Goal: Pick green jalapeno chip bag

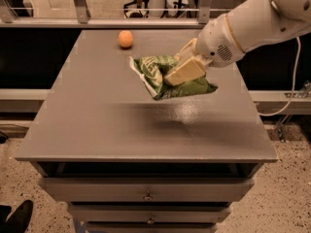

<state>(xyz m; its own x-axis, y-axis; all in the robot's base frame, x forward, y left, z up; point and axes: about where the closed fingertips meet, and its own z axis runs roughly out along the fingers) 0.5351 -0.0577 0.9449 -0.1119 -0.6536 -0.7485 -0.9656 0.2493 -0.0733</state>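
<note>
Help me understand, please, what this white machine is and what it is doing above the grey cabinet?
It is a mobile robot's single arm, reaching in from the upper right. There is only one picture, looking down on the cabinet from its drawer side. At the arm's tip is the pincer, two pale fingers, shut on the green jalapeno chip bag. The bag hangs clear of the grey top, and its shadow falls on the surface beneath it. The only thing seen lying on the top is a small orange ball-like object near the far edge. Drawers show below the front edge.
</note>
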